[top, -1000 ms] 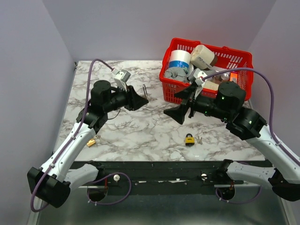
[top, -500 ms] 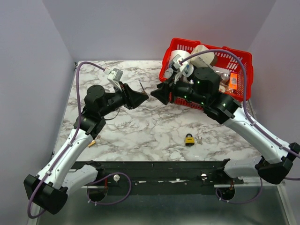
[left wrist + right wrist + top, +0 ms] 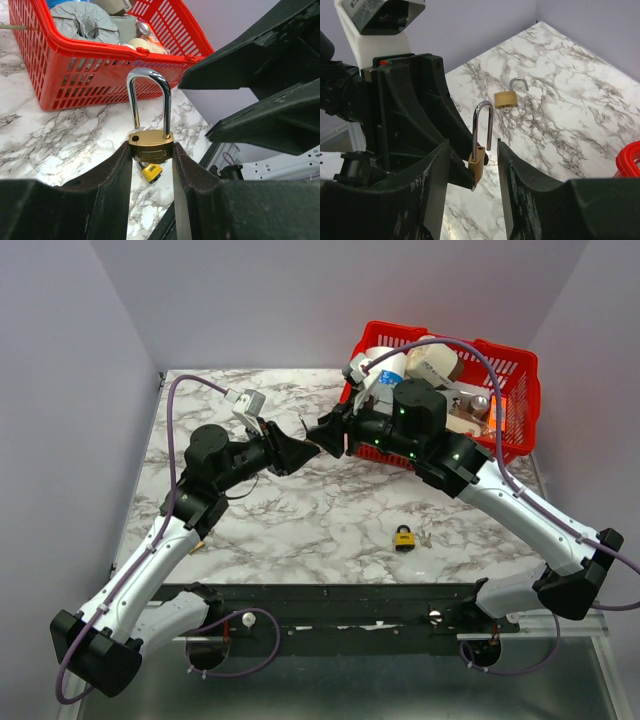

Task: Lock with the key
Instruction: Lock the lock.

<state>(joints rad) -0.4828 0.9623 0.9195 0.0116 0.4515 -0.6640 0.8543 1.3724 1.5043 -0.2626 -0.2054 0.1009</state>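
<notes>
My left gripper (image 3: 303,448) (image 3: 151,150) is shut on the body of a brass padlock (image 3: 151,142), held upright with its steel shackle open. The padlock also shows in the right wrist view (image 3: 479,167). My right gripper (image 3: 324,436) (image 3: 474,147) is open, with its jaws just short of the padlock and not touching it. A small yellow padlock (image 3: 404,537) (image 3: 151,171) lies on the marble table near the front edge, with what looks like small keys (image 3: 425,537) beside it. No key is in either gripper.
A red basket (image 3: 515,365) (image 3: 100,55) full of tape rolls and other items stands at the back right. A second brass padlock (image 3: 506,97) with an open shackle lies on the table by the left arm.
My right arm has swung left and back from the table's middle until its open jaws are close to the padlock. My left gripper has kept hold of the padlock and shifted only slightly.
</notes>
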